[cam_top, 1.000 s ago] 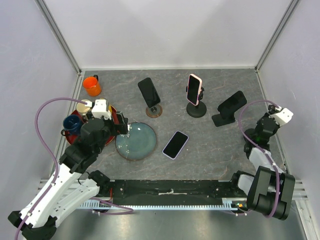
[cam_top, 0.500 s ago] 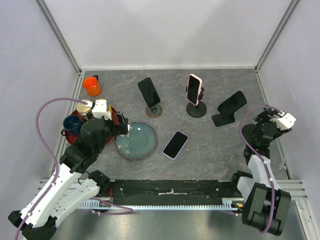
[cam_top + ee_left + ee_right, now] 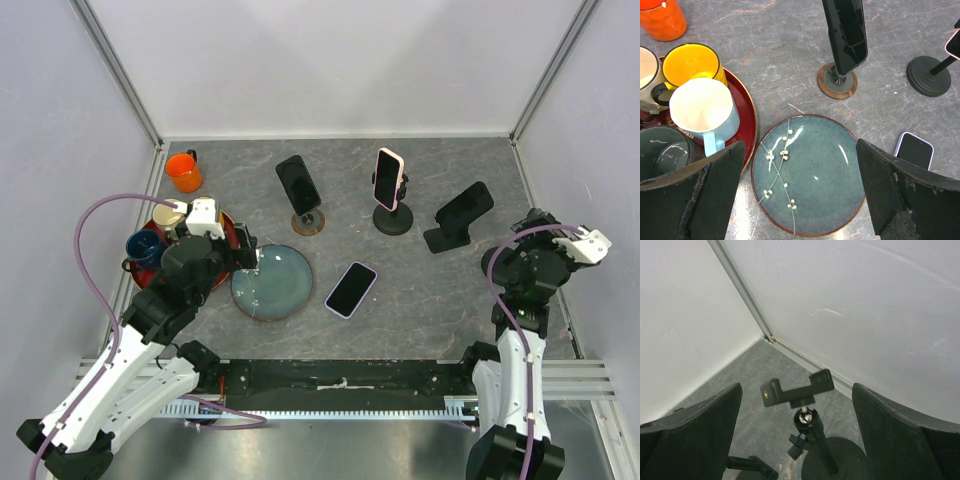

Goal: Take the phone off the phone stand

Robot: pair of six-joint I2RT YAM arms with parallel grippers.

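Only my right arm has moved: it swung out toward the side wall, and the right hand (image 3: 583,244) has spread wide with nothing in it. My left hand (image 3: 800,200) hovers fully open, empty, over the teal glazed plate (image 3: 807,175). The pink-framed phone (image 3: 466,205) sits on its black stand (image 3: 438,241), apparently untouched, so I judge removal hasn't begun.

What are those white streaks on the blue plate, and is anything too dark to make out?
Left wrist view: streaks on the blue plate are mostly painted blossom branches, with some reflected glare on its glaze. Right wrist view: the phone stand is nearly a silhouette against bright walls. Top view: even light, soft shadows.
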